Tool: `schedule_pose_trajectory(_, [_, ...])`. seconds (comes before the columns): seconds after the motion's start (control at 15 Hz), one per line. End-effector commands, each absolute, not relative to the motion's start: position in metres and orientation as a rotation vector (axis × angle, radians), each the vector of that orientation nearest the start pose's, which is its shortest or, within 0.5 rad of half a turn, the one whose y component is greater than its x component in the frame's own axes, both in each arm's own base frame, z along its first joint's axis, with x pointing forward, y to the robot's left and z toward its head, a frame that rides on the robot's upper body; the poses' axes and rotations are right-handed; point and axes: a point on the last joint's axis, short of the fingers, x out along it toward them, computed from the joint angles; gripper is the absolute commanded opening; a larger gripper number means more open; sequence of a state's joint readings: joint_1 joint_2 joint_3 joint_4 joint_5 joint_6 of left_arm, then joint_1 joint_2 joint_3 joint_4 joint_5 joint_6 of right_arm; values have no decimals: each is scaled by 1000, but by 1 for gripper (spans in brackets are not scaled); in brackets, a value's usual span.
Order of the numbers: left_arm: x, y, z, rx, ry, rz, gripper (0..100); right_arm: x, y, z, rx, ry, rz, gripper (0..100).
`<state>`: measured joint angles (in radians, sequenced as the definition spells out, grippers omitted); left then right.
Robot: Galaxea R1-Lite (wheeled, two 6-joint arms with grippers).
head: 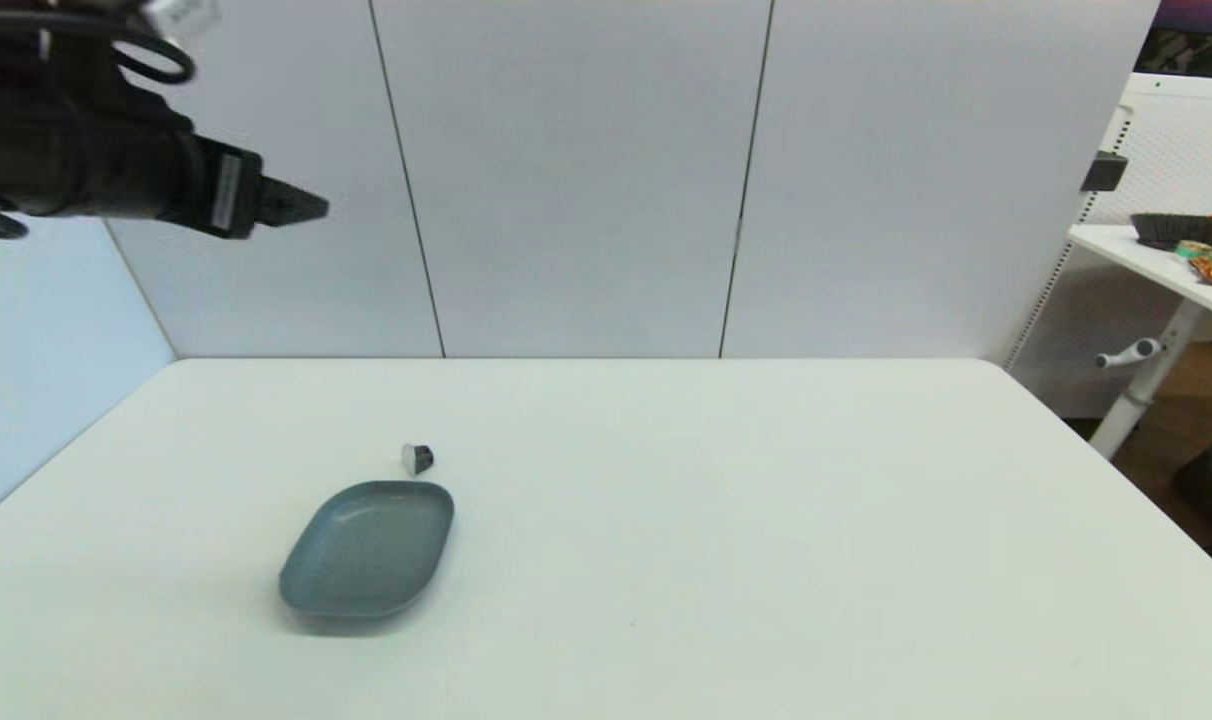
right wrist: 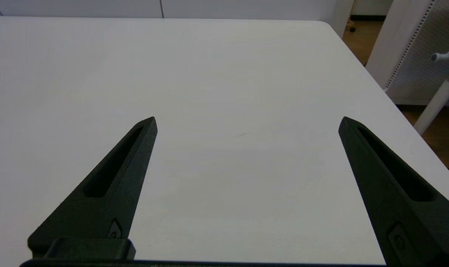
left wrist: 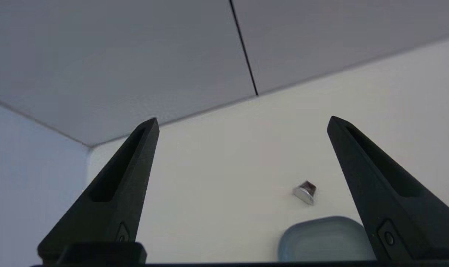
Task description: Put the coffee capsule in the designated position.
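Note:
The coffee capsule (head: 418, 458) lies on its side on the white table, silver foil face turned left, just behind the grey-blue dish (head: 368, 548). The left wrist view shows the capsule (left wrist: 305, 192) and one corner of the dish (left wrist: 322, 239) far below. My left gripper (head: 301, 207) hangs high at the upper left, well above the table and apart from both; in its wrist view the fingers (left wrist: 113, 189) stand wide apart, so this gripper (left wrist: 243, 120) is open and empty. My right gripper (right wrist: 248, 119) is open over bare table on the right, outside the head view.
The table's right edge (head: 1116, 480) drops to a floor. Beyond it stands a second white table (head: 1166, 265) with a black basket and snacks. A panel wall (head: 586, 180) closes the back, and a blue wall (head: 26, 340) runs along the left.

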<state>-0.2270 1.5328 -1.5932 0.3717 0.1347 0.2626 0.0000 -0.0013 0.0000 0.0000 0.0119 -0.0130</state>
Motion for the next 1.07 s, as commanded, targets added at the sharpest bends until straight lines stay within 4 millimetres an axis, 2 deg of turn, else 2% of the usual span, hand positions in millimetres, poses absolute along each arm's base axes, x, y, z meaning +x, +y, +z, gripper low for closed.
schedule_pose_trajectory(0.07, [136,-20,386,292,188,-48,100,-23,0,75,-14,0,12,100])
schedule_pose_trajectory(0.2, [98,-10,373,282,193,-16,100,-23,0,75,-14,0,12,100])
schedule_pose_trajectory(0.27, [80,-7,359,255,202,-3,100,-23,0,75,-14,0,12,100])
schedule_pose_trajectory(0.47, [43,-1,299,226,239,13,100,-23,0,75,-14,0,12,100])
schedule_pose_trajectory(0.6, [28,0,255,225,219,15,100,-23,0,75,-14,0,12,100])
schedule_pose_trajectory(0.67, [23,1,222,225,231,14,100,-23,0,75,-14,0,12,100])
schedule_pose_trajectory(0.8, [14,2,178,228,233,16,100,-23,0,75,-14,0,12,100])
schedule_pose_trajectory(1.07, [0,3,117,224,212,17,100,-23,0,75,-14,0,12,100])
